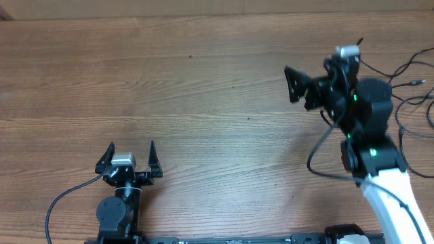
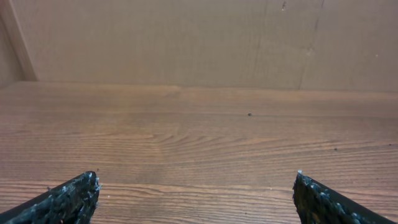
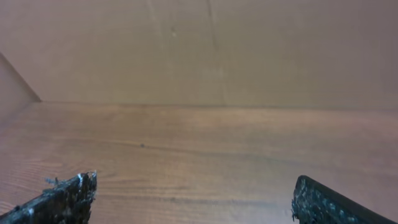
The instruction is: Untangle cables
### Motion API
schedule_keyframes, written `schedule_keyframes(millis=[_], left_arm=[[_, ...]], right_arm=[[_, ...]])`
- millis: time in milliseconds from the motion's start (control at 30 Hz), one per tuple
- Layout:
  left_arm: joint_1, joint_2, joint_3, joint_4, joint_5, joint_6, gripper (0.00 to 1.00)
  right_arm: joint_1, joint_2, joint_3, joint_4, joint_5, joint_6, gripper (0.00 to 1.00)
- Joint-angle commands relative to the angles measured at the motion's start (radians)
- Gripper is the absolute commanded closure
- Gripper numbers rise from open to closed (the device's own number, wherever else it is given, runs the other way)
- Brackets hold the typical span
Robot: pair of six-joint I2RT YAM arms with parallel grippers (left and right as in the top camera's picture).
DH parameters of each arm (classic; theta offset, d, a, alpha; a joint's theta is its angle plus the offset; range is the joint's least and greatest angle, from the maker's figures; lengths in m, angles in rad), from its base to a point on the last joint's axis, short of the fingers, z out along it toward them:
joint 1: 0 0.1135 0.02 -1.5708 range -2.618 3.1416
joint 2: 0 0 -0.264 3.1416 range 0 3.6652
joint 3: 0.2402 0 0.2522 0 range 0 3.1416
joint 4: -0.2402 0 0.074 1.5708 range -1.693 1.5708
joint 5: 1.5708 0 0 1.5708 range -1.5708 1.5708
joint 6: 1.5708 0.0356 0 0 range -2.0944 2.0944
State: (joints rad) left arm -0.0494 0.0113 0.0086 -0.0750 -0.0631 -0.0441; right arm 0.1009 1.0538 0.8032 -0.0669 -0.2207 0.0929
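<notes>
The cables (image 1: 409, 68) are thin black cords lying at the table's far right edge, with a small plug (image 1: 418, 83) showing; the right arm hides part of them. My right gripper (image 1: 291, 85) points left, away from the cables and well apart from them. It is open with nothing between its fingers. In the right wrist view the right gripper (image 3: 194, 183) shows only bare wood between its wide-apart tips. My left gripper (image 1: 130, 152) rests near the front left, open and empty. The left wrist view shows the same left gripper (image 2: 196, 183) over bare wood; no cable appears in either wrist view.
The wooden table (image 1: 190, 95) stretches between the two arms. A brown cardboard wall (image 2: 186, 37) stands at its far edge. A thicker black arm cable (image 1: 316, 152) loops beside the right arm's base, and another (image 1: 64, 200) trails from the left arm.
</notes>
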Motion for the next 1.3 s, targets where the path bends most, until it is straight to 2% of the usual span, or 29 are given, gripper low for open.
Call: schedule_keyframes(millis=[0, 133, 400, 567, 733, 967, 1133, 1267], left_arm=[[0.010, -0.008, -0.003, 0.001, 0.001, 0.022, 0.01], [0.010, -0.008, -0.003, 0.001, 0.001, 0.022, 0.00], [0.010, -0.008, -0.003, 0.001, 0.001, 0.022, 0.00], [0.010, -0.008, -0.003, 0.001, 0.001, 0.022, 0.00], [0.010, -0.008, -0.003, 0.001, 0.001, 0.022, 0.01], [0.010, -0.008, -0.003, 0.001, 0.001, 0.022, 0.01], [0.010, -0.008, -0.003, 0.001, 0.001, 0.022, 0.00], [0.010, -0.008, -0.003, 0.001, 0.001, 0.022, 0.00]], right_arm=[[-0.037, -0.099, -0.118, 0.045, 0.011, 0.060, 0.00], [-0.083, -0.242, -0.307, 0.159, 0.010, 0.118, 0.00], [-0.091, -0.503, -0.629, 0.419, 0.012, 0.121, 0.00], [-0.091, -0.641, -0.783, 0.467, 0.019, 0.121, 0.00], [-0.092, -0.760, -0.795, 0.310, 0.060, 0.120, 0.00], [-0.092, -0.851, -0.795, 0.175, 0.114, 0.120, 0.00], [-0.092, -0.986, -0.795, -0.001, 0.161, 0.119, 0.00], [-0.093, -1.051, -0.795, -0.013, 0.168, 0.113, 0.00]])
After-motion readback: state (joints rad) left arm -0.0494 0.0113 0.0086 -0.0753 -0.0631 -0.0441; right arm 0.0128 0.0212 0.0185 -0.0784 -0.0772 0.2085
